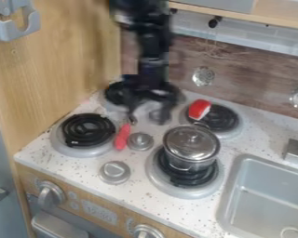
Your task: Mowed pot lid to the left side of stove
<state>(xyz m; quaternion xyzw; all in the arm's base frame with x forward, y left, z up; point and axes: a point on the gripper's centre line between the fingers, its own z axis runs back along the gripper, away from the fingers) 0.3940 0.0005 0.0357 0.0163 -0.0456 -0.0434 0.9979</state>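
The gripper [149, 115] hangs over the back middle of the stove with its fingers apart, between the two rear burners. It is behind and to the left of the pot. The silver pot [187, 164] stands on the front right burner [159, 185], with the shiny metal lid [191, 142] on its top. On the left side of the stove [37, 155], the front left burner [87, 130] has nothing on its black coil.
A red-handled utensil [122, 136] lies beside a silver knob [140, 141]. A red object [199, 109] rests at the back right burner [219, 118]. The wooden side wall [45, 69] bounds the left, the sink [263, 190] the right.
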